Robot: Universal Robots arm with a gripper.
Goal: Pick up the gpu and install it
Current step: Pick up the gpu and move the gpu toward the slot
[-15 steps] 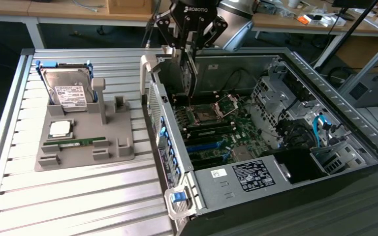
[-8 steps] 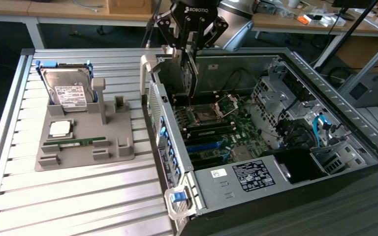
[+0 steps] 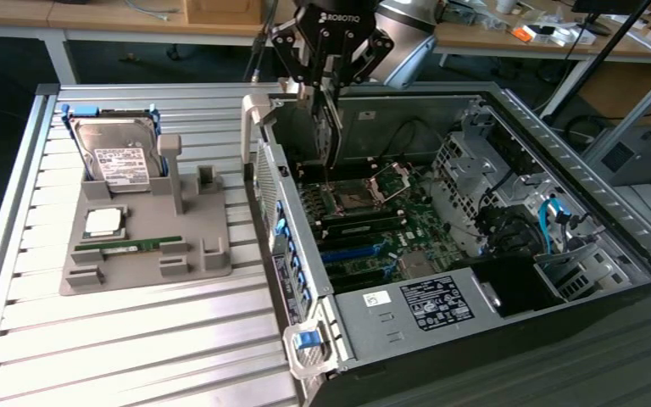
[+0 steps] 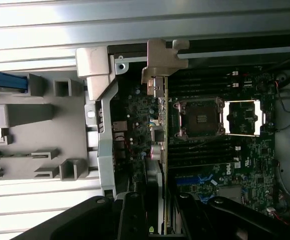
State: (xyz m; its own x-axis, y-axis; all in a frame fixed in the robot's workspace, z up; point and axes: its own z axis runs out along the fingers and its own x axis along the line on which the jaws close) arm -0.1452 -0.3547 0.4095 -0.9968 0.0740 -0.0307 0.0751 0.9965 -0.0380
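The claw [image 3: 328, 83], part-closed, grips the gpu [image 3: 329, 127] by its top edge. The card hangs edge-down over the motherboard [image 3: 382, 229] inside the open case [image 3: 416, 114], right of the worktop [image 3: 133, 339], probably to meet a slot.

A hard drive [image 3: 119, 157] stands in a gray holder [image 3: 133, 270]; a processor [image 3: 104, 222] and a memory stick [image 3: 131, 243] lie on it.
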